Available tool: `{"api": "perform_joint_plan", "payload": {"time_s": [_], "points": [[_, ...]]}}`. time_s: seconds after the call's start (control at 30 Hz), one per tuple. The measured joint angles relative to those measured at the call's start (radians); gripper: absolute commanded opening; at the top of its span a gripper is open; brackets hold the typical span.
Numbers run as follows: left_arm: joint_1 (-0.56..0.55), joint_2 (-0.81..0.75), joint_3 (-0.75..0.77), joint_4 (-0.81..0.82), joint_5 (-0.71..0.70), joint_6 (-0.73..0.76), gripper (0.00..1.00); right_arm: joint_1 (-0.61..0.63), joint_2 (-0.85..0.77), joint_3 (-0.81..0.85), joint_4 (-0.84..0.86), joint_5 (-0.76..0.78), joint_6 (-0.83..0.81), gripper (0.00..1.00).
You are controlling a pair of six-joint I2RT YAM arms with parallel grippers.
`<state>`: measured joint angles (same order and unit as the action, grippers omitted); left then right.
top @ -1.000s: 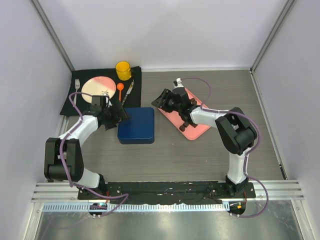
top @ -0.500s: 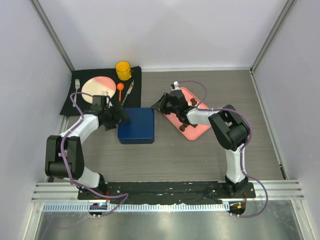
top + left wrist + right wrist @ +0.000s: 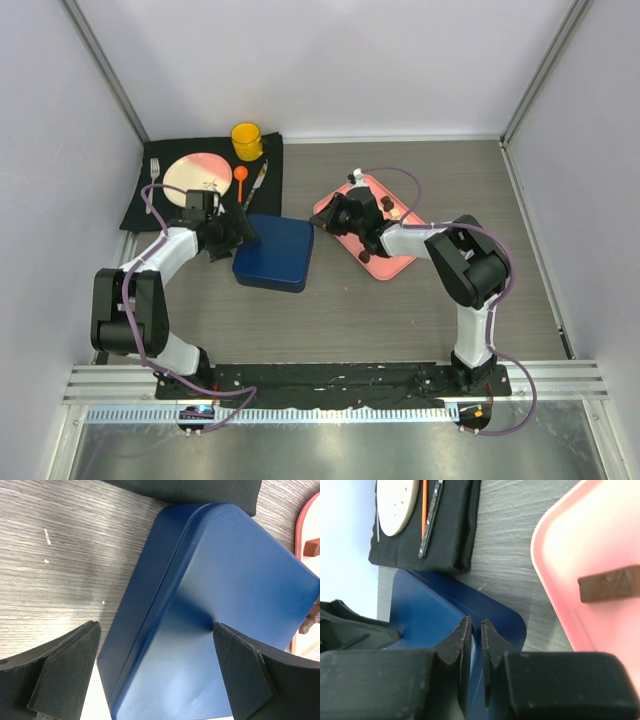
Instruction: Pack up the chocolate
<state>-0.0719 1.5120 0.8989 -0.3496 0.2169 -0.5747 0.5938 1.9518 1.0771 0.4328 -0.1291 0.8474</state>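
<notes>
The left end effector (image 3: 155, 680) gapes wide, its fingers (image 3: 65, 675) straddling a corner of the blue box (image 3: 215, 595) at mid-counter (image 3: 400, 320), toward the left edge. The right end effector (image 3: 475, 650) has its jaws nearly together with only a thin slit, at the box's right corner; whether they pinch its rim I cannot tell. The chocolate (image 3: 386, 203) lies scattered on the pink tray (image 3: 395, 262), right of centre toward the far edge. One brown bar (image 3: 610, 584) lies with its long axis across the tray's width.

White arms (image 3: 165, 255), black joints, a purple cable (image 3: 420, 190) trailing each; my left hand (image 3: 155, 645) and right hand (image 3: 475, 630) have matte black fingers (image 3: 65, 675).
</notes>
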Motion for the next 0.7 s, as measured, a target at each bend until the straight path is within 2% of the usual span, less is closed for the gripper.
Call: {"api": "perform_joint_plan", "payload": {"time_s": [0.13, 0.43, 0.63, 0.7], "points": [[-0.002, -0.006, 0.0, 0.0, -0.016, 0.0, 1.0, 0.0, -0.023, -0.008, -0.043, 0.016, -0.037, 0.16], [-0.003, -0.104, 0.0, -0.016, -0.066, 0.002, 1.0, 0.0, -0.045, -0.019, -0.227, 0.026, -0.127, 0.31], [-0.01, -0.195, 0.002, -0.052, -0.124, 0.014, 1.0, 0.0, -0.173, 0.023, -0.33, 0.084, -0.225, 0.38], [-0.019, -0.22, 0.006, -0.078, -0.149, 0.026, 1.0, 0.0, -0.235, 0.032, -0.353, 0.112, -0.26, 0.45]]}}
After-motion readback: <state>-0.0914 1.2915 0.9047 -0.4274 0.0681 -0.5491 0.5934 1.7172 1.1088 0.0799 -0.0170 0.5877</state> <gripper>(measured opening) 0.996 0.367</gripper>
